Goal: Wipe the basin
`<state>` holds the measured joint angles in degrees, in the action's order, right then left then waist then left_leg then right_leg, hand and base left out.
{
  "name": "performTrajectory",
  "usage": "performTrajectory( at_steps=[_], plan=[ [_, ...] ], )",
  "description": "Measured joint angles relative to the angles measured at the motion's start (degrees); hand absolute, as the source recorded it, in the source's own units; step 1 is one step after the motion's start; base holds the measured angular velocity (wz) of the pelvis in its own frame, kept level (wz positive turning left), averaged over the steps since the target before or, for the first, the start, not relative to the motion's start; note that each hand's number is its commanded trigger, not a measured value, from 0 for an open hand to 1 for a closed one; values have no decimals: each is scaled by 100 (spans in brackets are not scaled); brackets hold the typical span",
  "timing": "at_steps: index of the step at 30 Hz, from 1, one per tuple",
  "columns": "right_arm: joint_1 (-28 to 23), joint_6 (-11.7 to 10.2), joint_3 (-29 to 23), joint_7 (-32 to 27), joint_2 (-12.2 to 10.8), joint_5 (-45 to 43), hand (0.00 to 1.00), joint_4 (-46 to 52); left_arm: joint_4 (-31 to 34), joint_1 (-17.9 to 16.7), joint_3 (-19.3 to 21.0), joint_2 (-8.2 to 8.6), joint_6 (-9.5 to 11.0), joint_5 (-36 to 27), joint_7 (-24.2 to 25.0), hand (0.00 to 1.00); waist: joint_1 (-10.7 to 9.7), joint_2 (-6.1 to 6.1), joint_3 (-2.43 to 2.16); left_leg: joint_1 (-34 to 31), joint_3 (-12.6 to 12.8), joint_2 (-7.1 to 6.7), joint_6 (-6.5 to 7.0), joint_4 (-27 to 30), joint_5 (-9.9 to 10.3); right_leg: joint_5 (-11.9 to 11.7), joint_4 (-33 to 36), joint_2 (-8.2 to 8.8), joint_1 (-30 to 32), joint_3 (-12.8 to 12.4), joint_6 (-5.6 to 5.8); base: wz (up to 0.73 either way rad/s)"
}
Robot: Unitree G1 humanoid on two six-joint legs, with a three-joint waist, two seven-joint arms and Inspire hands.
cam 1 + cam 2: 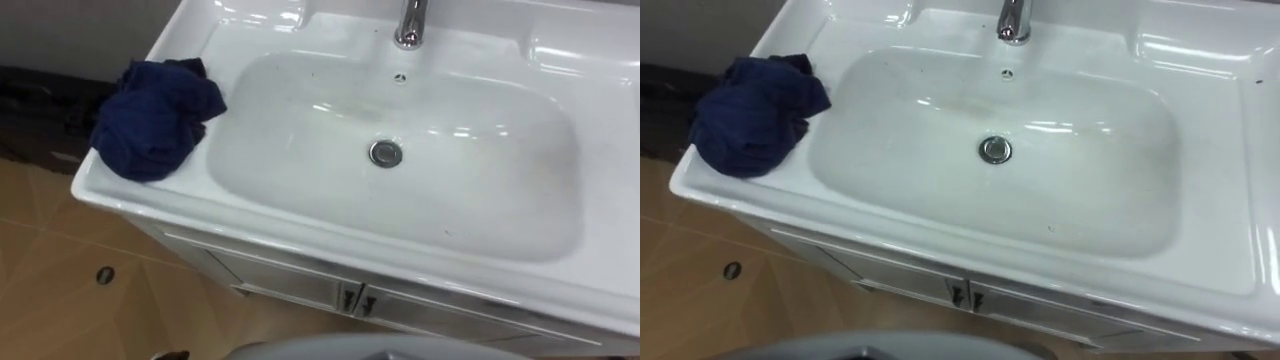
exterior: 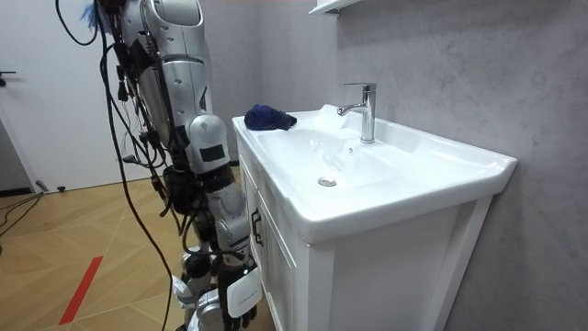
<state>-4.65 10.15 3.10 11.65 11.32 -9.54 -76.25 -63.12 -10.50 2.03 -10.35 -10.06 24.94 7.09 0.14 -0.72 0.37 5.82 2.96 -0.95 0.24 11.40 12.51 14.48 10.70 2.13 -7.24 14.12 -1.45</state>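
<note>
Room view gives you the right hand [image 2: 241, 296]: it hangs low at the robot's side, just beside the front of the white cabinet [image 2: 276, 267]. Whether this hand is spread or closed, I cannot tell. It holds nothing that you can see. The robot stands upright on the wooden floor [image 2: 83, 230], close against the cabinet, with its body facing the basin [image 1: 300, 215].

From the eye views, you look down into the basin. The dark blue cloth [image 1: 155, 118] is crumpled in a heap on the flat rim at the left front corner, outside the bowl. One edge of it reaches the place where the rim starts to slope down. The cloth is well apart from the hand.

The bowl is wide and white, with a round metal drain [image 1: 386, 153] near its middle and a small overflow hole [image 1: 400, 77] on the back slope. A few small dark specks lie on the bowl's surface. The chrome tap [image 1: 410, 22] stands upright behind the bowl, on the back rim.
</note>
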Motion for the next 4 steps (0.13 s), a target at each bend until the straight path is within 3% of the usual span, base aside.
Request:
performTrajectory(
  at_steps=[4],
  plan=[
    [1, 29, -2, -102, -12, 35, 0, 47, -75, 11, -2, 7, -44, 45, 24, 0, 2, 1, 1, 59, 22, 3, 10, -11, 6, -1, 23, 1, -25, -37, 1, -3]
  ],
)
